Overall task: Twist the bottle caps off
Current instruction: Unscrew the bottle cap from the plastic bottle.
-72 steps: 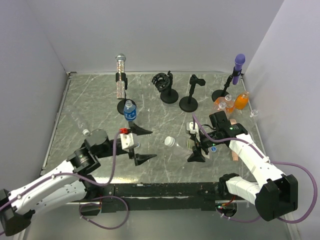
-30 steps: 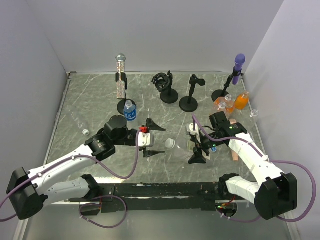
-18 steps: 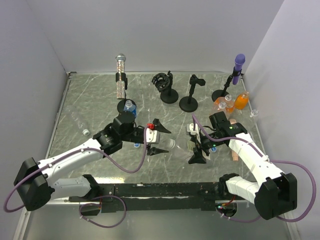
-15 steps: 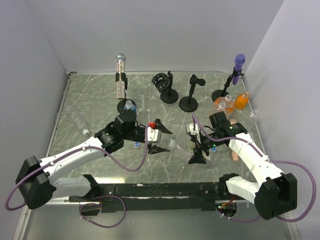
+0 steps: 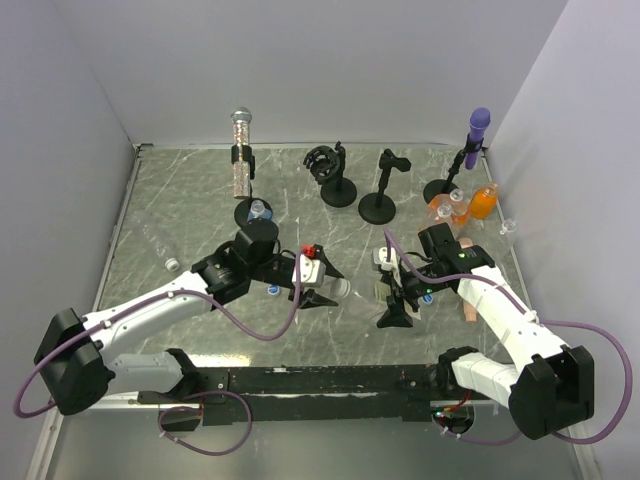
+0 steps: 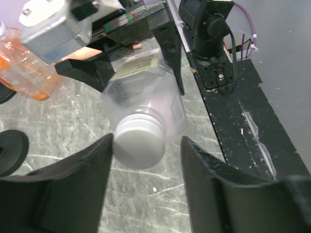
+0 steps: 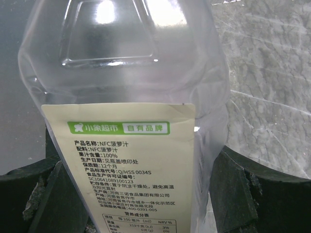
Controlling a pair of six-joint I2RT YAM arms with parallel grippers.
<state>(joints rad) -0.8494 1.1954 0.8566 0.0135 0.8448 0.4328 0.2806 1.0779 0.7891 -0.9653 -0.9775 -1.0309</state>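
1. The left gripper point(image 6: 146, 145) has its two black fingers apart, one on each side of the round white screw cap point(image 6: 140, 141). A thin gap shows on both sides, so nothing is pinched yet.
2. The right gripper point(image 7: 141, 194) is clamped on the body of the clear plastic bottle with a yellow-green label point(image 7: 126, 73). It holds the bottle tilted, neck pointing straight between the left fingers.
3. I judge the step in hand to be taking hold of this cap. Next, the left fingers need to meet its ribbed side squarely. The wrist then has to turn about the bottle's axis while the right gripper stops the body spinning.
4. Bottles: five I am sure of.
   - the held one
   - a blue-labelled bottle point(image 5: 259, 218) just behind the left wrist
   - a clear lying bottle point(image 5: 152, 240) well off to that arm's left
   - two orange bottles point(image 5: 483, 202) beyond the right gripper
5. Caps: three are plain, the white one and one on each of the blue-labelled and lying bottles. The rest are too small to tell.
6. There are four black round-based stands point(image 5: 378, 207) and two microphones, one silver glitter point(image 5: 240, 150) and one purple point(image 5: 479, 122).
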